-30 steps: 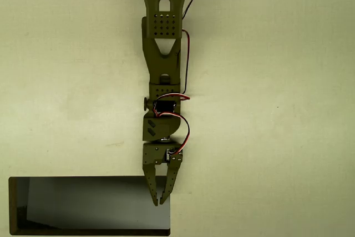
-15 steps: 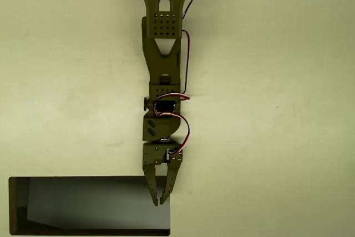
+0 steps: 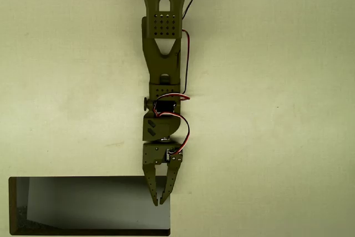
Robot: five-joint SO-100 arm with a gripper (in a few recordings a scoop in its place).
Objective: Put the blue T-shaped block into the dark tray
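Fingers (image 3: 160, 199) nearly pressed together, empty, over dark tray (image 3: 11, 203) right edge; risk: striking rim if lowered.

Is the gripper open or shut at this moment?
Shut, or nearly. In the overhead view the fingertips of the gripper meet over the right end of the dark tray, nothing visible between them.

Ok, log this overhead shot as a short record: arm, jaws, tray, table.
arm: olive-green arm reaching down the picture from the top edge
gripper: over the tray's upper right corner, jaws nearly closed, nothing seen between them
tray: dark tray at bottom left, grey glossy inside, no block seen in it
table: pale cream surface
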